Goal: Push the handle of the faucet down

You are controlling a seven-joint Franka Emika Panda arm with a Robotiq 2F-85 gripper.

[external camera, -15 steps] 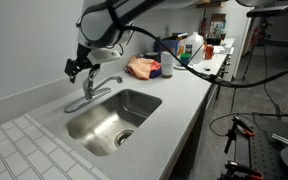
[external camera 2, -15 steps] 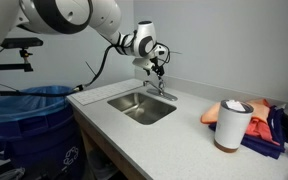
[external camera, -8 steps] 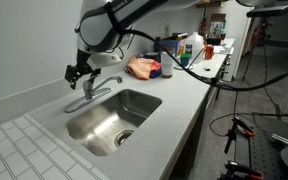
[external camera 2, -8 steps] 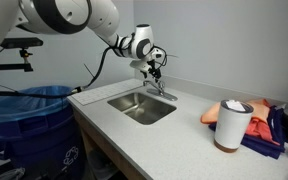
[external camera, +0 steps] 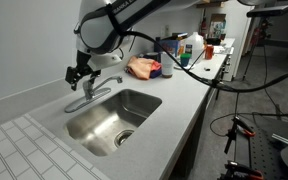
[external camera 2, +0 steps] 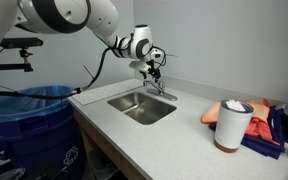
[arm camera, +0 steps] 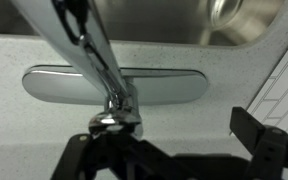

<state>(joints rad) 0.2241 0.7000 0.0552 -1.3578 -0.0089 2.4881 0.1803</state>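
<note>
The chrome faucet [external camera: 92,96] stands behind the steel sink basin [external camera: 102,127] in both exterior views; it also shows in another exterior view [external camera 2: 161,90]. In the wrist view its oblong base [arm camera: 54,85] and long spout [arm camera: 79,35] fill the middle. The short handle [arm camera: 116,118] shows as a shiny stub right by my left finger. My gripper [external camera: 78,73] [external camera 2: 155,68] hangs just above the faucet's top. In the wrist view the gripper [arm camera: 179,150] is open, with the handle at its left finger, and whether they touch is unclear.
The grey counter [external camera: 179,95] holds an orange cloth and bottles [external camera: 144,67] at the back. A white cup [external camera 2: 230,125] and coloured items stand on the counter. A blue bin [external camera 2: 29,110] stands beside the counter. Cables hang from my arm.
My gripper has sunk slightly toward the top of the faucet over the last second. The faucet looks unchanged.
</note>
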